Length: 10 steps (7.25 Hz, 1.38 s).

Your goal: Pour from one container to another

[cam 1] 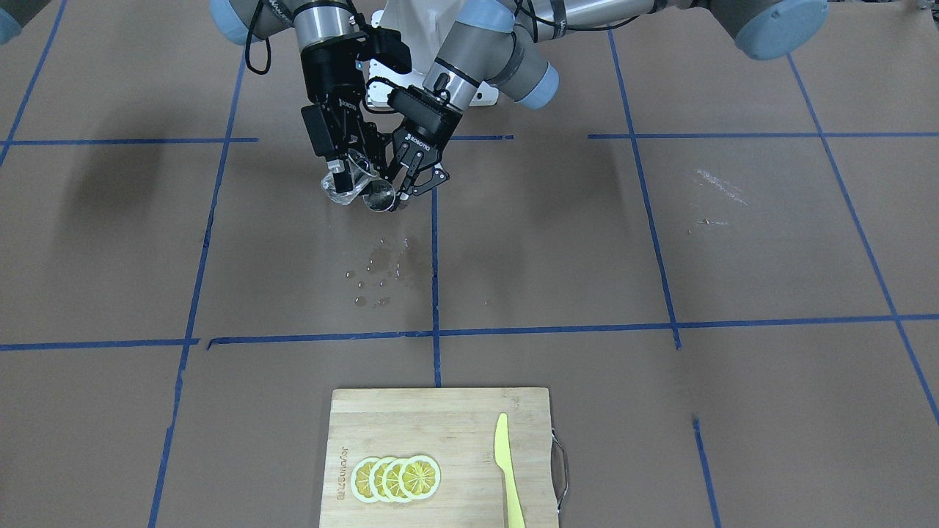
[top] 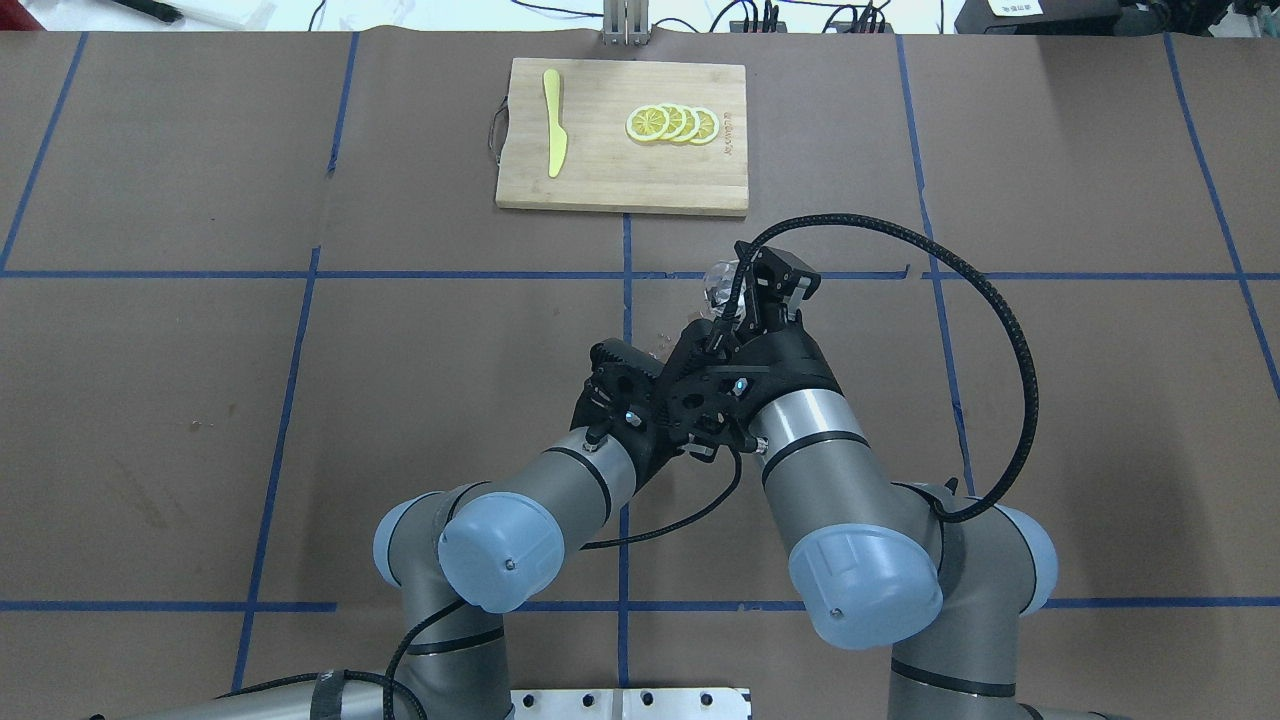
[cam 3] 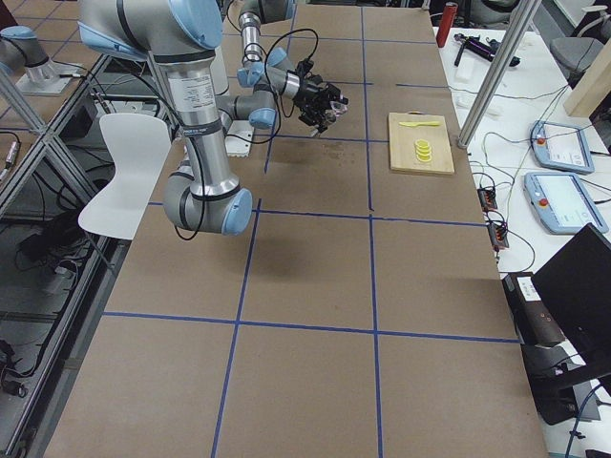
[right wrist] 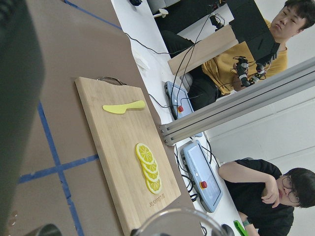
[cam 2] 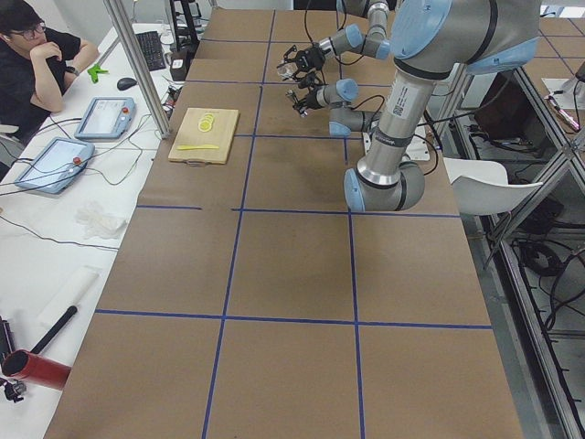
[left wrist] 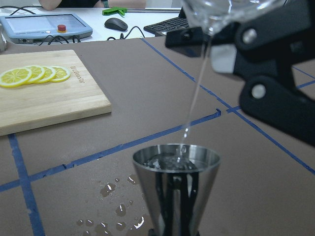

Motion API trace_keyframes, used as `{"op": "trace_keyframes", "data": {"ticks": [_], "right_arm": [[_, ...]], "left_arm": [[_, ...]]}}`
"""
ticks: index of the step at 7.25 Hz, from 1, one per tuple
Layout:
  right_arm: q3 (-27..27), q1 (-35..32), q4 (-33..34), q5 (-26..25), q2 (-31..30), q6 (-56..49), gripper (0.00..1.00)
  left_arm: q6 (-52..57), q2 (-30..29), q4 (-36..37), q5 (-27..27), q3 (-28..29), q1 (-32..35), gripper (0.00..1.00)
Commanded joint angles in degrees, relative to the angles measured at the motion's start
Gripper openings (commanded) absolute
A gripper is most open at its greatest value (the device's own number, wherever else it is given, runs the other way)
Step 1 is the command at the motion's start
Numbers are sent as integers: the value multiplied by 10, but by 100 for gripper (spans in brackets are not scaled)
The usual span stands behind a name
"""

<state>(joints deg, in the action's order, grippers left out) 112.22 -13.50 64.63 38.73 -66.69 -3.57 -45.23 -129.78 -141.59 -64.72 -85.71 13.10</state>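
My right gripper (cam 1: 345,176) is shut on the small clear glass cup (cam 1: 339,189), which is tilted above the table. My left gripper (cam 1: 400,192) is shut on the grey metal jigger (cam 1: 380,198) and holds it just beside and below the cup. In the left wrist view a thin stream of water falls from the cup's lip (left wrist: 216,14) into the jigger's open top (left wrist: 176,158). The overhead view shows the cup (top: 720,283) at the right gripper's tip, with the jigger hidden under the arms.
Spilled water drops (cam 1: 374,271) lie on the brown paper below the grippers. A wooden cutting board (cam 1: 440,418) with lemon slices (cam 1: 396,478) and a yellow knife (cam 1: 508,469) sits at the table's far edge. People and tablets (cam 2: 105,117) are beyond that edge.
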Motion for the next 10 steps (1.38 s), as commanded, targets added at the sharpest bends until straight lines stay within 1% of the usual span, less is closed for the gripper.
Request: {"op": "trace_keyframes", "data": {"ticks": [1,3,4,5,7,8,9,10], "right_arm": [[1,0,-1,0,0,41,0],[4,-1,0,1,0,101,0],[9,-3,0,1,-3,117,0],[18,-5,0,0,-7,156,0],[23,-10,-6,0,-32,257,0],[41,-15,-10,0,-48,310,0],[67,-20,-10,0,-79,400,0],[72,-26,-33,1,-103,482,0]], "left_arm": [[0,0,0,0,-1,0,0],[0,0,0,-1,-3,0,0],[0,1,0,-1,-4,0,0],[0,2,0,-1,-5,0,0],[-1,2,0,0,-7,0,0],[-1,3,-1,0,-7,0,0],[-2,3,-1,0,-7,1,0],[-2,5,-1,1,-8,1,0]]}}
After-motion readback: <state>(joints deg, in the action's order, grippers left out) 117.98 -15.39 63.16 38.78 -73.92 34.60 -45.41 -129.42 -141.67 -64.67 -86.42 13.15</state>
